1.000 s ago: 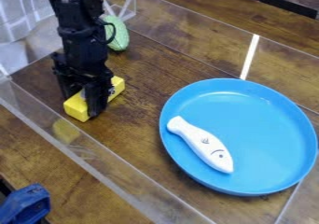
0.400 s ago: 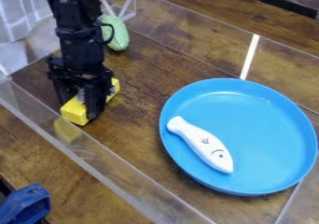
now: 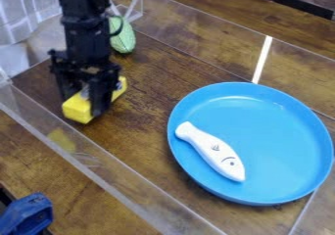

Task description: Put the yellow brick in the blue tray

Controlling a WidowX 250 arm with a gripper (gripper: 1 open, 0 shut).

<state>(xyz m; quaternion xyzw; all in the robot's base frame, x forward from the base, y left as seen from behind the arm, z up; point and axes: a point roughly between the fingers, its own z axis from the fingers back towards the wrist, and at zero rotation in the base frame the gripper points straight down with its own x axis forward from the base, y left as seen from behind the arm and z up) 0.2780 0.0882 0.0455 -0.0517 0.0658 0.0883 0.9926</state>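
Observation:
My black gripper (image 3: 86,94) points straight down at the left of the table and is shut on the yellow brick (image 3: 85,106), which hangs a little above the wooden tabletop, its labelled face to the right. To the right lies the round blue tray (image 3: 281,121), well apart from the brick. A white fish (image 3: 213,151) rests inside the tray near its left side.
A green ribbed oval object (image 3: 123,36) sits behind the arm at the back left. A clear acrylic sheet (image 3: 197,58) stands on the wooden table, with its edge running along the front left. Something blue (image 3: 23,217) shows at the bottom left corner.
The gripper has risen with the yellow brick held in it, lifting the brick off the table. The tray and fish have not moved.

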